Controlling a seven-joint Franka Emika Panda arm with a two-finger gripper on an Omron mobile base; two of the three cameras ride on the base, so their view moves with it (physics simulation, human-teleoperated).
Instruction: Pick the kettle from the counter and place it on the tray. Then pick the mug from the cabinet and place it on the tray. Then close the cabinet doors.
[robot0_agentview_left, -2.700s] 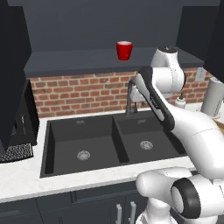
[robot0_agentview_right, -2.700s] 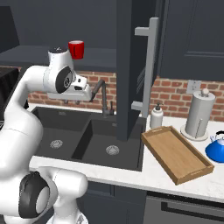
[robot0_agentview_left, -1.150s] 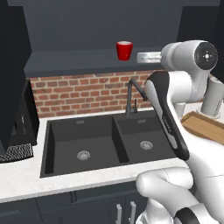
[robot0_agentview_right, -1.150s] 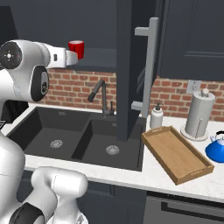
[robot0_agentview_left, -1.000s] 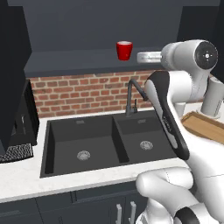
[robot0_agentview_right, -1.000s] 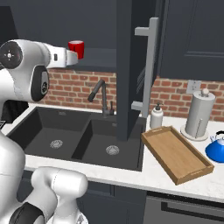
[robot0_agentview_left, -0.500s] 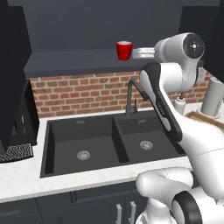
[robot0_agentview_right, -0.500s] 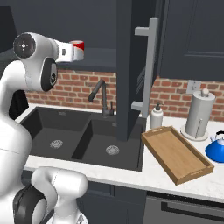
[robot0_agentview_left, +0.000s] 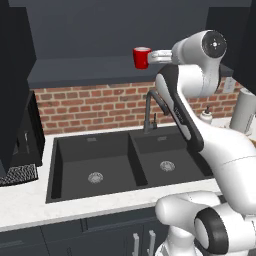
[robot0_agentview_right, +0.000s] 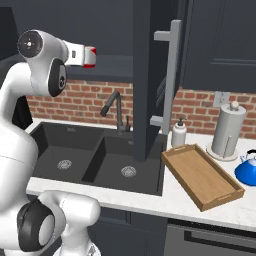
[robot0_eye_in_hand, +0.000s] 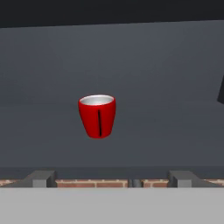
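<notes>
Up at shelf height, the hand (robot0_eye_in_hand: 112, 177) is levelled at the mug (robot0_eye_in_hand: 97, 116), its two fingers spread wide with nothing between them. The red mug stands upright on the dark shelf of the cabinet (robot0_agentview_left: 100, 70), its handle turned toward the camera on the hand and its pale inside showing at the rim. In the left base view the mug (robot0_agentview_left: 142, 58) sits just in front of the hand's fingers (robot0_agentview_left: 159, 56); whether they already touch it is hard to judge from here, though the view along the hand shows it apart, ahead of the tips. From the right base view the mug (robot0_agentview_right: 90, 56) shows only as a red sliver past the end of the hand.

One of the cabinet doors (robot0_agentview_right: 150, 75) hangs swung out, its long silver bar handle (robot0_agentview_right: 171, 75) facing the room. Below it the wooden tray (robot0_agentview_right: 202, 176) lies bare on the white worktop (robot0_agentview_right: 150, 195), beside the black double sink (robot0_agentview_right: 95, 157). The blue kettle (robot0_agentview_right: 247, 170) rests on the worktop to the right of the tray, apart from it, near the paper-towel roll (robot0_agentview_right: 227, 131). A small soap bottle (robot0_agentview_right: 179, 134) stands behind the tray against the brick wall (robot0_agentview_left: 95, 105).
</notes>
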